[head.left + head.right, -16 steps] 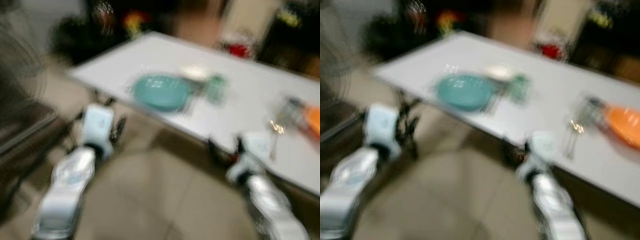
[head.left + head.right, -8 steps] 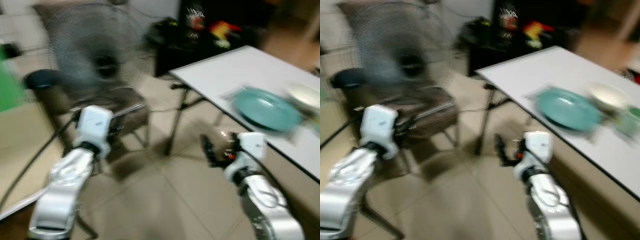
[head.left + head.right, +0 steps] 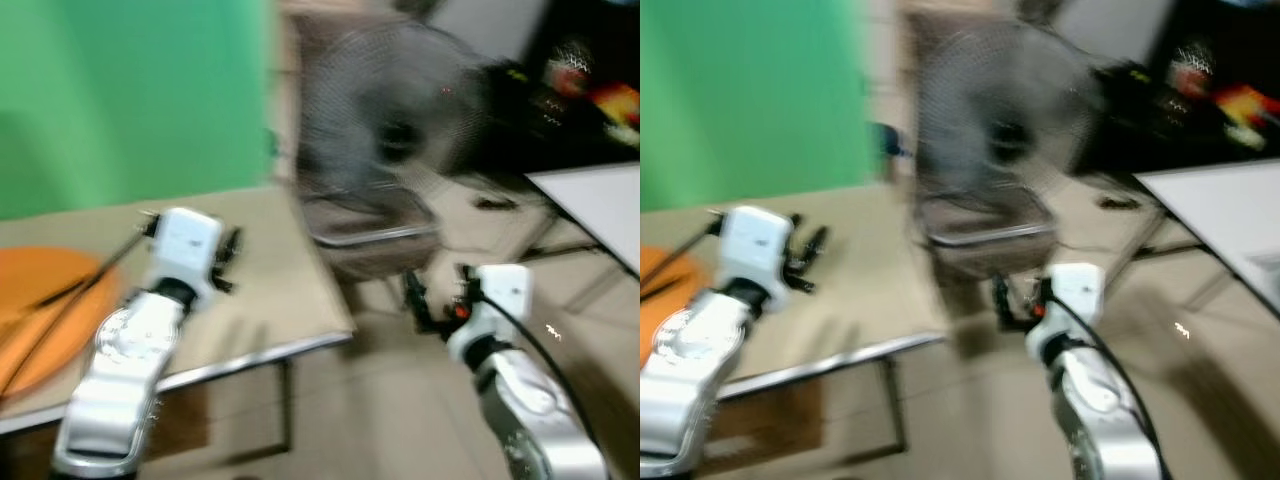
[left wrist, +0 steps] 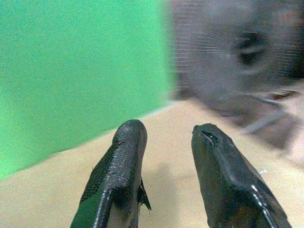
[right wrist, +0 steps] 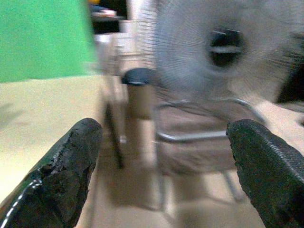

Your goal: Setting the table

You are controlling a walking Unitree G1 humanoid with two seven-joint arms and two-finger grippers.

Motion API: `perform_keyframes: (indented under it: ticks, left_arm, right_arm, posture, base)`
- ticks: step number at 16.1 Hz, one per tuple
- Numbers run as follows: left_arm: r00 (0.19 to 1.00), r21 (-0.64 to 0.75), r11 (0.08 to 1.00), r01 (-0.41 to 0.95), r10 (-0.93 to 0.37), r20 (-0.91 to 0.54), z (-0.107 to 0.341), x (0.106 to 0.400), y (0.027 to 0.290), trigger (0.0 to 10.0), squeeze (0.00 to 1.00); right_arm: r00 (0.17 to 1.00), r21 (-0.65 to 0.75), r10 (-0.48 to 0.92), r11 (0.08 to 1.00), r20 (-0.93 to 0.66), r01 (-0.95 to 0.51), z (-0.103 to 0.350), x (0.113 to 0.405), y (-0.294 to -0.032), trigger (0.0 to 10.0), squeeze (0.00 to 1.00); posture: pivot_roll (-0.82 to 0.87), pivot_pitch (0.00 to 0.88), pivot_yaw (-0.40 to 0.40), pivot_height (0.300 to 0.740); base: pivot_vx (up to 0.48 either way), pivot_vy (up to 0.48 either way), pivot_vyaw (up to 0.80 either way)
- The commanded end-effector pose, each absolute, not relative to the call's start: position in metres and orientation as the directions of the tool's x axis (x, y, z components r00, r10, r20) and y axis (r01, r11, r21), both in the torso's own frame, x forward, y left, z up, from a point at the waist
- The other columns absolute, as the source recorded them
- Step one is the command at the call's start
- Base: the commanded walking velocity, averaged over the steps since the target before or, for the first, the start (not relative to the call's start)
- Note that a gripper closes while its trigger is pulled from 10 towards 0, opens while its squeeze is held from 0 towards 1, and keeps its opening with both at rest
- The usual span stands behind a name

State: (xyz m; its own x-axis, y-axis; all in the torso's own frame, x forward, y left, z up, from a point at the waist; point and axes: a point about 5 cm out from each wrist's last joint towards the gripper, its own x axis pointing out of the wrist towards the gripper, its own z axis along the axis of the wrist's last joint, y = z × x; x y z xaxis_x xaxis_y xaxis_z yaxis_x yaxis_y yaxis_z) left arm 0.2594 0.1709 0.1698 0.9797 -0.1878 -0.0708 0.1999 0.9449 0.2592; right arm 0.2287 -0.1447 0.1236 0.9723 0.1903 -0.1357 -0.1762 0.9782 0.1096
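Orange plate (image 3: 35,310) lies at the left edge of a tan desk (image 3: 270,270), dark sticks across it. Left gripper (image 4: 166,142) hovers over that desk, fingers parted, empty. Right gripper (image 5: 161,156) is spread wide, empty, facing a fan (image 5: 223,47) above the floor. White table (image 3: 600,205) corner at right.
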Motion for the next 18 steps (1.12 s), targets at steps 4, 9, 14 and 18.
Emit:
perform_keyframes:
  ticks: [4, 9, 14, 18]
  left_arm:
    - [0.971, 0.254, 0.937, 0.240, -0.230, -0.069, 0.1710, 0.2588, 0.1610, 10.0, 0.00]
    - [0.964, 0.282, 0.922, 0.264, -0.255, -0.067, 0.1732, 0.2608, 0.1590, 10.0, 0.00]
    - [0.964, 0.277, 0.924, 0.265, -0.251, -0.086, 0.1703, 0.2632, 0.1584, 10.0, 0.00]
    - [0.962, 0.265, 0.926, 0.268, -0.245, -0.118, 0.1674, 0.2681, 0.1670, 10.0, 0.00]
  right_arm:
    - [0.977, 0.103, 0.158, 0.984, -0.146, -0.143, 0.1217, 0.2270, -0.1555, 10.0, 0.00]
    - [0.983, 0.135, 0.116, 0.986, -0.143, -0.097, 0.1213, 0.2268, -0.1606, 10.0, 0.00]
    - [0.980, 0.139, 0.133, 0.984, -0.145, -0.113, 0.1230, 0.2287, -0.1605, 10.0, 0.00]
    - [0.970, 0.134, 0.191, 0.976, -0.149, -0.171, 0.1279, 0.2340, -0.1616, 10.0, 0.00]
  posture:
    - [0.08, 0.000, -0.048, 0.740]
    - [0.08, 0.000, -0.043, 0.740]
    - [0.08, 0.000, -0.043, 0.740]
    - [0.08, 0.000, -0.050, 0.740]
  base:
    - [0.000, 0.337, 0.80]
    - [0.000, -0.064, 0.48]
    - [0.000, -0.288, 0.00]
    - [0.000, 0.000, 0.00]
